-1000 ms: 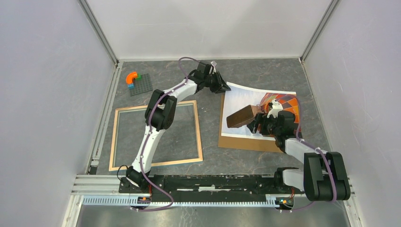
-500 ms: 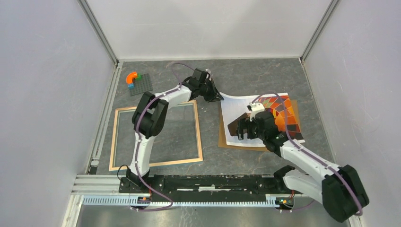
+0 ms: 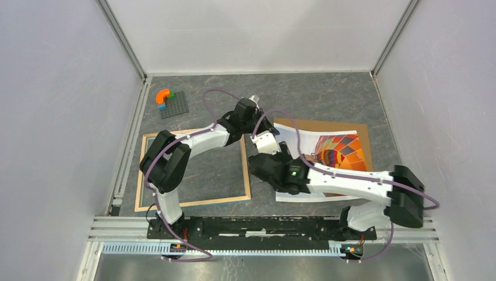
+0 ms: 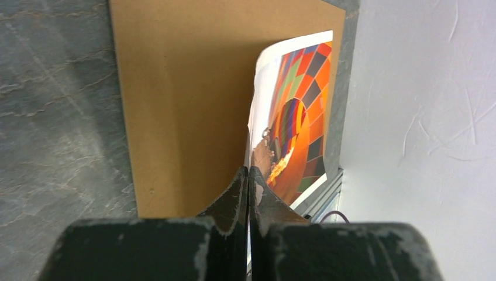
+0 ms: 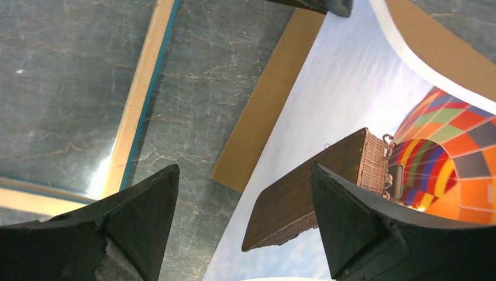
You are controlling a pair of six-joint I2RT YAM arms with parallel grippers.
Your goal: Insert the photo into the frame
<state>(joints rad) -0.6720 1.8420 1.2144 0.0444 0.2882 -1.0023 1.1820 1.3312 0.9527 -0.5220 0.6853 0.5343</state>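
Left wrist view shows the left claw [image 4: 248, 173] pinched tight on an edge of the photo [image 4: 292, 117], its two fingers pressed together with only the paper between them. From that grip the sheet stands up on its edge and curls away from the brown backing board [image 4: 187, 105] below it. Seen from above, the rest of the print lies askew on the board at the right of the counter [image 3: 327, 93], and its near edge hangs past the board towards the arm bases.

The frame [image 3: 193, 202] lies flat at the left, wood side up, apart from the board and with nothing in it. The right claw [image 5: 245, 170] hangs with its fingers spread wide and nothing between them. It is above the near left corner of the board, with the frame's right rail just to one side and the printed basket to the other.

My reading is that the step in hand is peeling the photo off the board, and the transfer has not begun. The next move calls for carrying the print left across the gap without creasing the curl, then lowering it square inside the rails. The free claw looks well placed to steady or press the loose end flat as it lands
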